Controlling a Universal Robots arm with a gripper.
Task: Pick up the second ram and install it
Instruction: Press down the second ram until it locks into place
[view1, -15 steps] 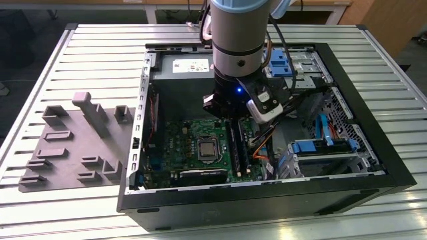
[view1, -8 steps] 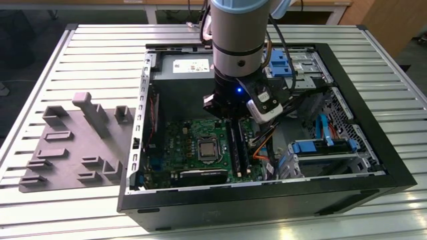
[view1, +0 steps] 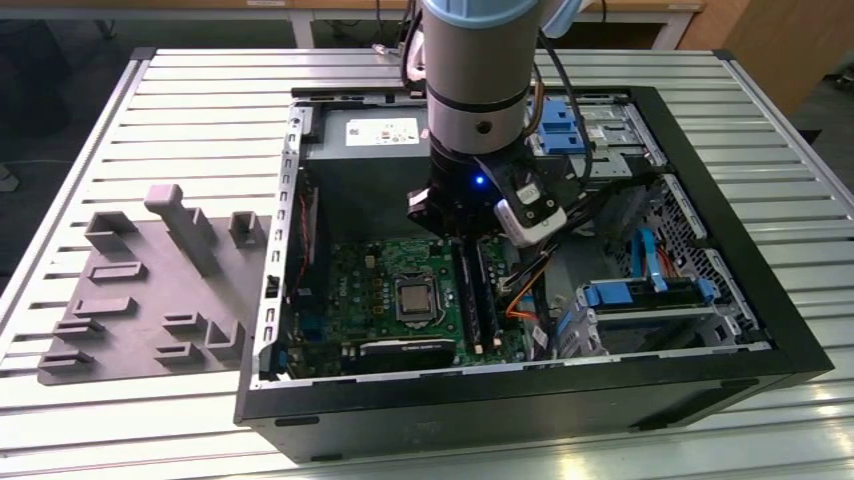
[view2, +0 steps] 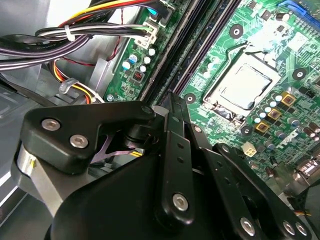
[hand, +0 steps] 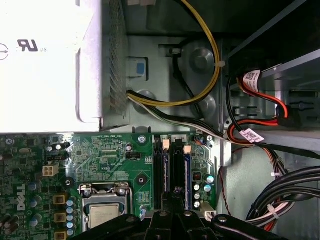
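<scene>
Gripper (view1: 461, 235) low inside the open computer case (view1: 747, 330), over the memory slots (hand: 170, 170) of the motherboard (view1: 387, 290) — fingers shut, holding nothing. Second ram (view1: 478, 300) appears seated upright in a slot beside the processor socket (view1: 416, 300) — directly under the gripper.

The black gripper (view2: 170, 107) sits low over the green motherboard (view2: 260, 65), right by the long dark slots (view2: 187, 47). A shiny square chip (view2: 245, 87) sits in a metal frame on the board. A bunch of black, yellow and white wires (view2: 75, 35) runs to a plug at the board's edge.
</scene>
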